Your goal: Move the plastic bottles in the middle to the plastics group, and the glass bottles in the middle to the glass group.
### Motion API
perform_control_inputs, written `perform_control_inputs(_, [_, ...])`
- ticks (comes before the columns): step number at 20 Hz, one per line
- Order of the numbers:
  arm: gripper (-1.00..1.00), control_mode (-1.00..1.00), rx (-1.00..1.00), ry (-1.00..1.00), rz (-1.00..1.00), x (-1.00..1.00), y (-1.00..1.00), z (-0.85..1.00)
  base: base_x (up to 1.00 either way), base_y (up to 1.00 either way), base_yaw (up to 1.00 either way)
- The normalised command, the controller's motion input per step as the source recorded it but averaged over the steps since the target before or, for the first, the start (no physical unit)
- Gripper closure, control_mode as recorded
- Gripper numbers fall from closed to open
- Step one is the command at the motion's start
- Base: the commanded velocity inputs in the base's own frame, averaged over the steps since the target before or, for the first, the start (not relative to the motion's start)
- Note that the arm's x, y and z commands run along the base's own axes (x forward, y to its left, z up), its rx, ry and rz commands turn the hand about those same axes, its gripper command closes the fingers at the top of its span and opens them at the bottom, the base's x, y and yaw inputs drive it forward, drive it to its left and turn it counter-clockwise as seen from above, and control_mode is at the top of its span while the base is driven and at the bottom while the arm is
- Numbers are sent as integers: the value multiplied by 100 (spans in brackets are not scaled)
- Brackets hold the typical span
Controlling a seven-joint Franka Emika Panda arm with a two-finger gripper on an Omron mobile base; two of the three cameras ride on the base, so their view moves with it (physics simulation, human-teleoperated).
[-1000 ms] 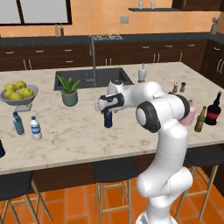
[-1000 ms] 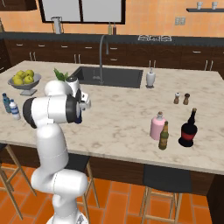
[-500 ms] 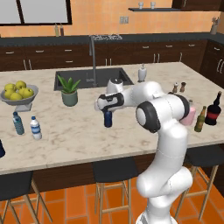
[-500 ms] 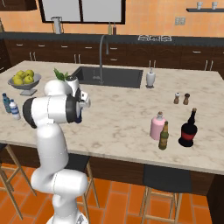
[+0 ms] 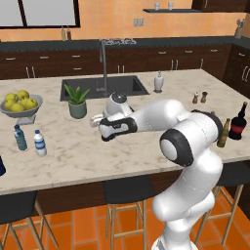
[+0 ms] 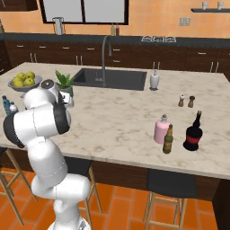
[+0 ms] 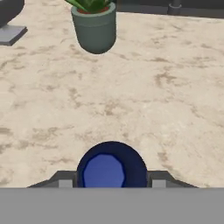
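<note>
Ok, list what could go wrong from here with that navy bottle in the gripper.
1. The gripper is shut on the navy bottle near its top, so it may tilt or slip when lifted.
2. The potted plant stands straight ahead; a forward swing could clip it.
3. The teal bottle and blue-capped white bottle stand close together; setting down beside them could topple one.

A pale marbled worktop (image 5: 88,156) forms an island, with a dark sink (image 5: 105,87) and tall faucet (image 5: 103,61) set in its far side. Behind the sink run dark wood cabinets (image 5: 49,61) under an orange wall (image 5: 117,14) with a window (image 5: 39,12). Dark stools (image 5: 129,190) stand on orange floor tiles (image 5: 88,229) in front.
</note>
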Motion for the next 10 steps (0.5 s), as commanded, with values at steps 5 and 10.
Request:
perform_control_inputs(5, [100, -100, 0, -25, 27, 0, 98, 22, 0, 0, 0])
perform_control_inputs(10, [100, -100, 0, 0, 32, -30, 98, 30, 0, 0, 0])
